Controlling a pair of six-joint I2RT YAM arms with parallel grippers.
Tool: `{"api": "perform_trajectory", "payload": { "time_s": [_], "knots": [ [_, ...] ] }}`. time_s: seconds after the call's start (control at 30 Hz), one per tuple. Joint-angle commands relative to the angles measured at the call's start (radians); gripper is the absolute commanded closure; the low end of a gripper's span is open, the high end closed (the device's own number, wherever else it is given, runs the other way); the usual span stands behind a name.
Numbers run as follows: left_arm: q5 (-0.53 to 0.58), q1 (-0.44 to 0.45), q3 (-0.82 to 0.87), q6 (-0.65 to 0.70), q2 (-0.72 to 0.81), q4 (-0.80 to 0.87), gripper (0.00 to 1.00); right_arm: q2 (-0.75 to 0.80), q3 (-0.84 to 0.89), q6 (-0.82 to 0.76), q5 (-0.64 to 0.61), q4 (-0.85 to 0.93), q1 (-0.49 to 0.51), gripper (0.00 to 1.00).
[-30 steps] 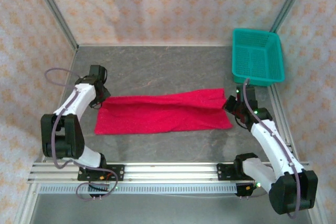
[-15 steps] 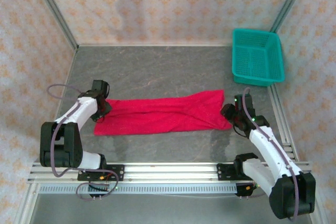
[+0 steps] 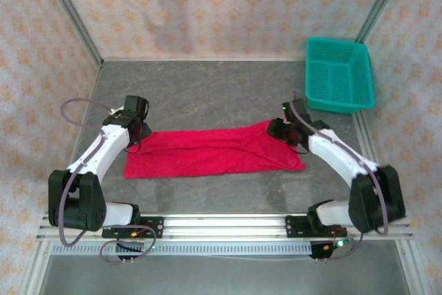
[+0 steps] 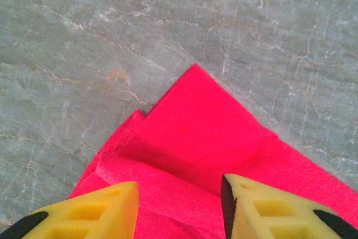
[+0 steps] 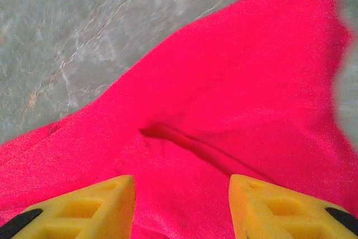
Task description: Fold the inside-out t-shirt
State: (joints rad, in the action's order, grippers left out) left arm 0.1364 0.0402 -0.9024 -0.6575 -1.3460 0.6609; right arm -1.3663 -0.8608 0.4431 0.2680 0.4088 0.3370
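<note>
Under the left fingers, held apart, a layered corner of the red shirt is seen lying free, and the right fingers are likewise parted over a creased stretch at the other end, nothing being clamped. Outward from them, the shirt is spread as a long folded band flat on the worktop, between the two arms. Soft, light and limp, it is judged best pinched at the end corners through all layers, lest one ply sag.
</note>
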Motion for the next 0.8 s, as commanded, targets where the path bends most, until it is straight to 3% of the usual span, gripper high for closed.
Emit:
{"api": "perform_trajectory", "payload": {
  "time_s": [0.0, 0.3, 0.67, 0.77],
  "knots": [
    [-0.002, 0.008, -0.008, -0.008, -0.044, 0.021, 0.57, -0.131, -0.078, -0.05, 0.021, -0.018, 0.036, 0.5],
    [-0.009, 0.01, -0.01, 0.001, -0.064, 0.009, 0.58, -0.313, -0.191, -0.076, 0.01, -0.011, 0.059, 0.5],
    [-0.016, 0.012, -0.015, -0.002, -0.074, 0.005, 0.59, -0.237, -0.156, -0.017, 0.043, 0.001, 0.079, 1.0],
    [-0.018, 0.013, -0.008, -0.004, -0.069, 0.0, 0.59, -0.192, -0.137, -0.002, 0.069, 0.008, 0.086, 1.0]
  ]
}}
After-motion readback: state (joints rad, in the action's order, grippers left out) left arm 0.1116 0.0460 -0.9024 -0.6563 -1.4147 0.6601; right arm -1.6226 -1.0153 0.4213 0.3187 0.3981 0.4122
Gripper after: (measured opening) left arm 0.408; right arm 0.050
